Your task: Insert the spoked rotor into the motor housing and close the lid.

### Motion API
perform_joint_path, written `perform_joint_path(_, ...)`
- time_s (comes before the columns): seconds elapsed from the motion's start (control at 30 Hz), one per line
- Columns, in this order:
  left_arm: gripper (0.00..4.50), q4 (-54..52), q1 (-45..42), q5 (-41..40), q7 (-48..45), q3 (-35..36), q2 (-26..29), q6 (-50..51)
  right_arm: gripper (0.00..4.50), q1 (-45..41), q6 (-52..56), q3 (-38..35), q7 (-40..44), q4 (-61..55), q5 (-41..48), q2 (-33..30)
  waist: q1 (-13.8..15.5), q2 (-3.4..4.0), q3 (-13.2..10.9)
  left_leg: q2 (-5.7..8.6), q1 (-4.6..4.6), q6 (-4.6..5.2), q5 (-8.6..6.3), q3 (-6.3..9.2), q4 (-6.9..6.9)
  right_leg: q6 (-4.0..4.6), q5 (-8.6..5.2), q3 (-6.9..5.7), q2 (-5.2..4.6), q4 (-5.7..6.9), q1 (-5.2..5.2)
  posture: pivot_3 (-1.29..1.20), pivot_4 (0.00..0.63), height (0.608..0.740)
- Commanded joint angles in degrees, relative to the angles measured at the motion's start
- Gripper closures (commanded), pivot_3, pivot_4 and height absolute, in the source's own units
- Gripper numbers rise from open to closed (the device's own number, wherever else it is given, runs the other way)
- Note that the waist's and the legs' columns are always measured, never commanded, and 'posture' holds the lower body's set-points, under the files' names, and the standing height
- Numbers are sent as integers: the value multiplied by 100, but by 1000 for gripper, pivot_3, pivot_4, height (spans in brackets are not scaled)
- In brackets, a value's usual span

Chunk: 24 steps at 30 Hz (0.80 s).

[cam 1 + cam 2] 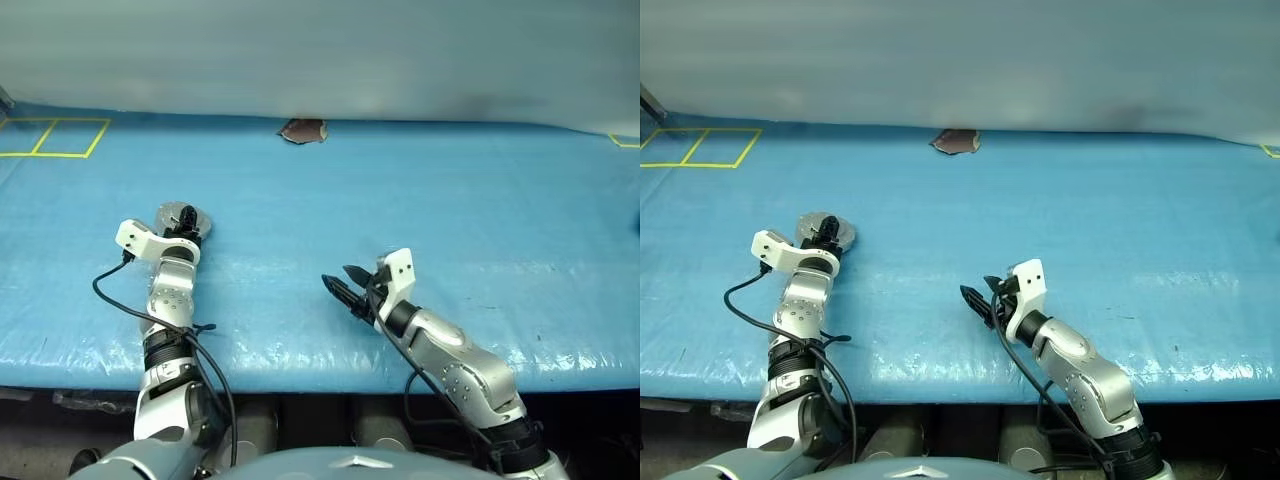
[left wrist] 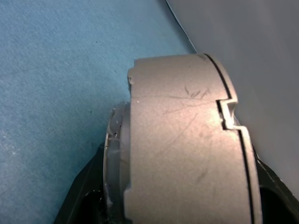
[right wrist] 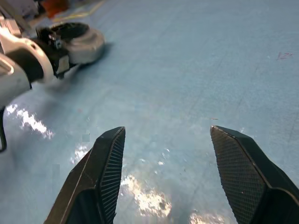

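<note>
The motor housing [image 1: 183,220] is a round silver-grey body at the left of the blue table, with its lid [image 1: 172,213] closed flat on top. In the left wrist view a stepped seam runs around the motor housing [image 2: 182,154]. My left gripper [image 1: 186,226] is shut on it, one black finger [image 2: 84,186] on each flat face. The spoked rotor is hidden. My right gripper [image 1: 343,283] hovers low over the table's front middle, open and empty, its fingertips [image 3: 112,158] wide apart. Its wrist view also shows the housing [image 3: 86,44] in the left gripper.
A small red-brown scrap [image 1: 303,131] lies at the table's far edge by the grey wall. Yellow tape squares [image 1: 55,138] mark the far left corner. The table's front edge [image 1: 320,375] runs just under both forearms.
</note>
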State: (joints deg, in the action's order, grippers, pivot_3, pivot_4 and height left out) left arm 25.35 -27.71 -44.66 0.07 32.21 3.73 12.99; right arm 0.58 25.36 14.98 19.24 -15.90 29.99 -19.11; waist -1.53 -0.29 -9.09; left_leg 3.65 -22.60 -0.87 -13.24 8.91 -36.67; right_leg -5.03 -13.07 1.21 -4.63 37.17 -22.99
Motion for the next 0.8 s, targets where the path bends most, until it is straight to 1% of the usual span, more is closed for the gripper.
perform_joint_path(0.03, 1839, 21, 85, 122, -10, 54, 87, -109, 1445, 61, -274, 117, 258, -5, -310, 96, -11, 0, 0, -5, 1, -1, 0, 0, -8, 2, 4, 0, 6, 0, 3, 0, 150, 740)
perform_joint_path(0.07, 1302, -14, 153, 114, -37, 71, 85, -123, 1410, 93, -296, 90, 265, 22, -361, 148, -14, 0, 0, -8, 1, -1, 0, 0, -14, 1, 8, 0, 9, 0, 6, 0, 150, 740)
perform_joint_path(0.1, 1068, -38, 194, 113, -56, 84, 79, -133, 1410, 113, -309, 61, 279, 41, -400, 190, -16, 0, 0, -9, 4, -1, 0, -1, -20, -1, 12, 1, 10, -1, 11, 0, 150, 740)
perform_joint_path(0.2, 177, -193, 312, 187, 38, 81, 112, -137, 1410, 125, -283, 16, 341, 88, -485, 267, -24, 1, 1, -11, 13, 0, 0, -7, -32, -3, 26, 2, 10, -5, 22, 0, 150, 740)
perform_joint_path(0.23, 61, -251, 331, 208, 111, 122, 128, -197, 1410, 126, -272, 6, 363, 89, -508, 284, -37, 1, 1, -14, 17, 0, 1, -11, -33, -2, 30, 3, 11, -6, 25, 0, 150, 740)
perform_joint_path(0.4, 61, -730, 449, 438, 414, 392, 434, -727, 1410, 85, -226, -177, 437, 107, -559, 322, -77, -1, 0, -34, 26, -5, 4, -25, -29, 14, 43, 5, 23, -7, 21, 0, 150, 740)
perform_joint_path(0.53, 61, -951, 437, 703, 614, 484, 737, -1007, 1410, 6, -194, -275, 445, 143, -633, 378, -6, -5, -2, -35, 16, -9, 7, -20, -30, 15, 46, 3, 26, -10, 17, 0, 150, 740)
perform_joint_path(0.6, 61, -1074, 433, 769, 625, 456, 805, -1070, 1410, -9, -219, -298, 463, 146, -687, 405, 41, -6, -1, -33, 13, -8, 7, -19, -31, 13, 50, 4, 25, -18, 19, 0, 150, 740)
perform_joint_path(0.7, 61, -1640, 509, 682, 144, 73, 763, -938, 1410, 0, -613, -370, 396, 145, -925, 493, 100, -7, -1, -29, 8, -7, 7, -17, -32, 17, 57, 4, 25, -27, 20, 0, 150, 740)
perform_joint_path(0.8, 61, -2543, 822, 402, -1252, -893, 808, -471, 1410, -22, -1173, -523, 333, 201, -1299, 438, 105, -8, -2, -25, 3, -5, 8, -17, -32, 29, 66, 4, 23, -30, 21, 0, 150, 740)
